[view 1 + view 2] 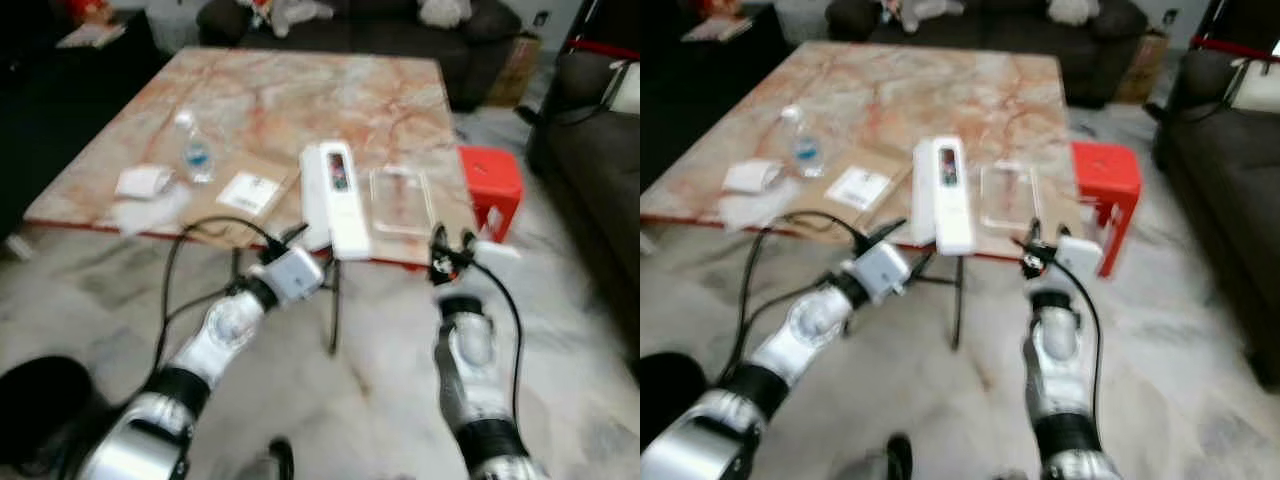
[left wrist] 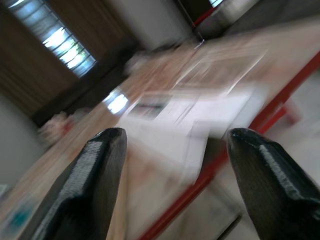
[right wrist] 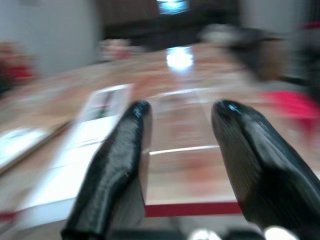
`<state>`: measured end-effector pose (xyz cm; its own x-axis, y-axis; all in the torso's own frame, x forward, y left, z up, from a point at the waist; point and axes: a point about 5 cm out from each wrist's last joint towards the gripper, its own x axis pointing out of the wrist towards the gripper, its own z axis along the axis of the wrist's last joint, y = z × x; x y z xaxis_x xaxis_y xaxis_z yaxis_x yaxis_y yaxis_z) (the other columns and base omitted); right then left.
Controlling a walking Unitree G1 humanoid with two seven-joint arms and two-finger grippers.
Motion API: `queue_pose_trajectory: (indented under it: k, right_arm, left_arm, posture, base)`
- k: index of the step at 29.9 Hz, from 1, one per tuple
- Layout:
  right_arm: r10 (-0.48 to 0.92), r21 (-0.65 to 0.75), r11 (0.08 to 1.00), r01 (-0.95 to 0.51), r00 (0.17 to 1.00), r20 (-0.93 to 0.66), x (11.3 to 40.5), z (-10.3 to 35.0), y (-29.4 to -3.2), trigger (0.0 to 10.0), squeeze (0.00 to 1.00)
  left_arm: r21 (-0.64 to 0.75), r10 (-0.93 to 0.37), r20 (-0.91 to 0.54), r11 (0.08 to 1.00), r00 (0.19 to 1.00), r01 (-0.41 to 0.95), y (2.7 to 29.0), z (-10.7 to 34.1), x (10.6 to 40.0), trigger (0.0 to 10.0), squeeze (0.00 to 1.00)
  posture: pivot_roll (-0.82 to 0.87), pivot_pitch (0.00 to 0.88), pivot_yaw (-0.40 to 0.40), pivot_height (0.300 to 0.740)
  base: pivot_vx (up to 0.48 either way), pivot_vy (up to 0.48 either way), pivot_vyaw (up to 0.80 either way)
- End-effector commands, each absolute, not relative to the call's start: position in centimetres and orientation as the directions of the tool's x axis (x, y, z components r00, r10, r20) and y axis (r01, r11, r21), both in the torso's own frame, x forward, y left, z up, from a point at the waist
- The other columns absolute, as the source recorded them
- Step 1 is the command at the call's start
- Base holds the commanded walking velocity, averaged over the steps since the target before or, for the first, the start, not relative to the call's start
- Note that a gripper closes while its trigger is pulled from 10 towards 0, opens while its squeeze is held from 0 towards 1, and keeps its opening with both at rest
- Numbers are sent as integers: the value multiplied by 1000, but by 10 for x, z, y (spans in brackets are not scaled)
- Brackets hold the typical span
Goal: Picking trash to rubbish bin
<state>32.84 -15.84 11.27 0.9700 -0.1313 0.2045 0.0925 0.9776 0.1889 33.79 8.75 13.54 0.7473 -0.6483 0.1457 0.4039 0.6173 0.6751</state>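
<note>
A low table (image 1: 300, 90) with a pink-veined marble top and a red edge is set on a pale marbled floor (image 1: 380, 370). Beyond the table's far end a dark sofa (image 1: 380, 30) is placed, with light cushions on it. A second dark sofa (image 1: 590, 190) is seen to the table's right, and a red stool (image 1: 490, 185) is stood just beside the table's near right corner. A bright slatted window (image 2: 55, 37) is seen in a dim wall.

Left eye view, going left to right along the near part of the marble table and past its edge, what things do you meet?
Crumpled white paper → clear plastic water bottle → brown cardboard envelope with a white label → long white box → clear plastic tray → red stool.
</note>
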Motion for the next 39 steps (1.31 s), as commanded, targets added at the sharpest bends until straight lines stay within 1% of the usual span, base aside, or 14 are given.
queue_pose_trajectory:
  k: [1,2,13,16,20,22,33,37,39]
  right_arm:
    - [-118,193,978,78,972,202,328,112,-153,10000,0]
    - [-118,193,978,79,972,202,328,112,-154,10000,0]
    - [-115,199,977,75,973,200,328,111,-151,10000,0]
    - [-121,204,976,80,973,197,328,112,-153,10000,0]
    - [-127,222,971,86,976,178,329,110,-155,10000,0]
    - [-121,203,976,83,976,181,329,110,-154,10000,0]
    - [-118,211,974,78,976,184,329,111,-152,10000,0]
    - [-118,212,974,79,977,180,330,111,-152,10000,0]
    - [-110,192,979,72,975,195,329,112,-152,10000,0]
  left_arm:
    - [702,-659,112,582,744,409,84,132,338,10000,792]
    - [713,-659,114,575,743,401,84,133,338,10000,0]
    - [686,-639,123,608,759,400,85,133,339,10000,0]
    - [692,-632,135,611,763,384,85,135,340,10000,0]
    - [693,-619,126,614,775,377,87,134,341,10000,0]
    - [695,-619,125,612,776,376,86,134,341,10000,0]
    - [703,-608,126,612,784,362,88,135,343,10000,0]
    - [707,-607,128,610,784,358,88,136,343,10000,0]
    - [710,-606,128,609,786,354,89,136,344,10000,0]
  posture:
    - [116,134,3,740]
    - [116,134,3,740]
    - [118,137,5,740]
    - [118,137,5,740]
    - [114,137,6,740]
    - [115,136,6,740]
    - [116,135,6,740]
    - [115,135,6,740]
    - [115,135,6,740]
  base:
    - [0,0,0]
    - [0,0,0]
    - [0,0,0]
    - [244,0,0]
    - [307,0,-800]
    - [317,0,-800]
    - [338,0,0]
    - [341,0,-800]
    - [343,0,0]
